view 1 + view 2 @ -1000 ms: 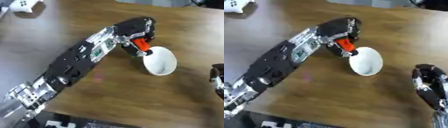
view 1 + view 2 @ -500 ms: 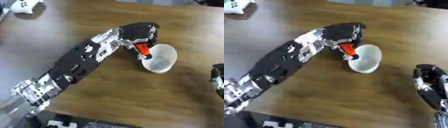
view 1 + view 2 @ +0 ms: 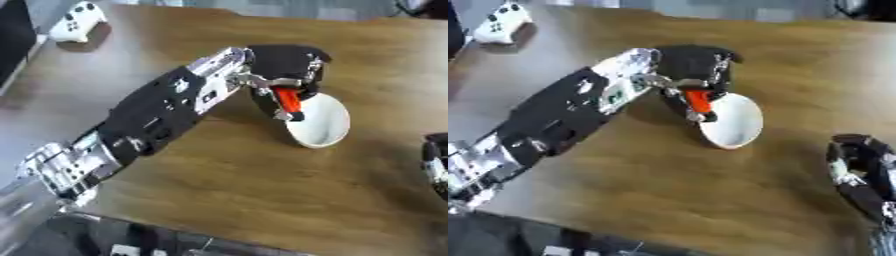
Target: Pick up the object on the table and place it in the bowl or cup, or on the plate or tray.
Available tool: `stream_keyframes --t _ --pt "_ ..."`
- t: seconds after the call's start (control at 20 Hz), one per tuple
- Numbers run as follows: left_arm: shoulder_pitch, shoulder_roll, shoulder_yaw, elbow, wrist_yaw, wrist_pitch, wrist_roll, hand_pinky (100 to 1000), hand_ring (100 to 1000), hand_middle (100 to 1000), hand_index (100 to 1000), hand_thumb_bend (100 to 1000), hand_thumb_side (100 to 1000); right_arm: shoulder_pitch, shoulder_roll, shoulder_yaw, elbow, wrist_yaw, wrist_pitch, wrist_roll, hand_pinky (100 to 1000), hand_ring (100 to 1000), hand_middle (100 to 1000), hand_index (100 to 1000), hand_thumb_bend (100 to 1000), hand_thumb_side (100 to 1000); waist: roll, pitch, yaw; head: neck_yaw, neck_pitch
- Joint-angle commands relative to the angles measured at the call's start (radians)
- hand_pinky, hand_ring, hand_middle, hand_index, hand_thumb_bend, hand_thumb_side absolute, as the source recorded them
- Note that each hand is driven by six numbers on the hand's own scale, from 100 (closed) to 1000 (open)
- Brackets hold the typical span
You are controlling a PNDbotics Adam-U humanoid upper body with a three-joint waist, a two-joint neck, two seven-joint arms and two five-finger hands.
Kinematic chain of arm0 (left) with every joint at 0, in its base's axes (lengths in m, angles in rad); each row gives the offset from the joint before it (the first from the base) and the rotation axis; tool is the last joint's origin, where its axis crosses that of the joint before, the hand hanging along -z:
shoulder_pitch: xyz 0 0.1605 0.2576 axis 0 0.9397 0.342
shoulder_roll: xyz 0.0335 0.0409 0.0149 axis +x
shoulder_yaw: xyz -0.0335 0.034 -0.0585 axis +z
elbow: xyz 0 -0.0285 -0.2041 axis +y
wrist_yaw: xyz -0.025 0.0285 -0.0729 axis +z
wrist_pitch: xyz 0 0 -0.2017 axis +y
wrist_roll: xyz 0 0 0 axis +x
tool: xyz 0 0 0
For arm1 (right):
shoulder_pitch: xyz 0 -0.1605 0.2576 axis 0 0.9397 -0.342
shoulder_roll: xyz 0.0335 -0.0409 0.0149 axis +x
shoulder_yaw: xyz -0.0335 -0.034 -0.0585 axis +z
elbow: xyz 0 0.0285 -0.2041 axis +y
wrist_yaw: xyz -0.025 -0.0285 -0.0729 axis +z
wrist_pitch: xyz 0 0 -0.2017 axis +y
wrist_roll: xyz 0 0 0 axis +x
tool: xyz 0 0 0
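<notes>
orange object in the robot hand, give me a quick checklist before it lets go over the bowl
1. Object held: ok. The left robot hand has its fingers curled round the orange object.
2. Object over the bowl: cannot tell. It sits at the near rim of the white bowl, not clearly over the middle.
3. Bowl upright: ok. It stands upright, its opening turned upward.
4. Bowl ready to take it: ok. Nothing shows inside.
5. Other hand clear: ok. The right robot hand rests at the lower right, apart from the bowl.
6. Table around the bowl: ok. The white controller lies far off at the upper left.
</notes>
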Motion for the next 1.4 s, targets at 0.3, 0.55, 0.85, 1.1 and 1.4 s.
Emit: stream_keyframes --t 0.3,0.55,0.85,1.1,1.4 --pt "-0.024 0.024 0.007 -0.023 0.037 0.007 -0.035 925 216 181 264 317 100 0.008 -0.015 -0.004 -0.009 0.007 0.003 0.003 137 370 432 667 280 294 0.001 -0.035 0.005 -0.016 0.000" --pt "-0.027 0.019 0.005 -0.010 0.024 -0.003 -0.038 924 215 180 265 318 100 0.010 -0.014 -0.003 -0.008 0.008 0.002 0.004 138 370 432 667 288 293 0.002 -0.039 0.002 -0.015 0.000" --pt "-0.031 0.009 0.016 0.009 0.003 -0.001 -0.026 929 211 180 267 319 100 0.010 -0.014 0.000 -0.009 0.005 0.002 0.008 138 369 431 667 294 291 0.004 -0.037 -0.011 -0.014 0.000" --pt "-0.037 0.000 0.024 0.025 -0.016 0.000 -0.014 931 209 179 268 318 100 0.010 -0.012 0.004 -0.011 0.002 0.003 0.013 138 369 431 667 294 289 0.006 -0.035 -0.021 -0.014 0.000" --pt "-0.042 -0.009 0.030 0.035 -0.027 0.002 -0.007 933 207 180 270 322 100 0.009 -0.011 0.006 -0.013 0.000 0.004 0.016 138 369 431 667 294 288 0.008 -0.033 -0.028 -0.011 0.000"
